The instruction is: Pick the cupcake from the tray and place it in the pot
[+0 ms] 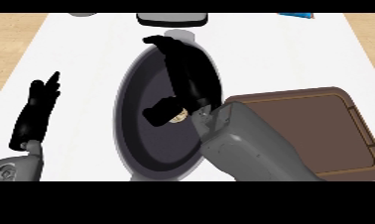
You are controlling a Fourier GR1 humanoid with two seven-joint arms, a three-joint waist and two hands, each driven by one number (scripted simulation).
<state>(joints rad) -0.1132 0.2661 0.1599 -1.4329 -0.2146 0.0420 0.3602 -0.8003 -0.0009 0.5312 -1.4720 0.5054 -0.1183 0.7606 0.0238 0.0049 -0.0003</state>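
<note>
Kitchen, white counter, dark pot, brown tray, wood-toned surround.

The right robot hand is stretched forward from its grey forearm, fingers bent, thumb out sideways. The left robot hand rests open, fingers up.

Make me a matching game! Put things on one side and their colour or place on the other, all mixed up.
Things:
1 tray
2 pot
3 left hand
4 cupcake

Clues:
a open, at the left
b brown
c beside the right hand, over the pot
d dark, in the middle

Pairs: 1-b, 2-d, 3-a, 4-c
</note>
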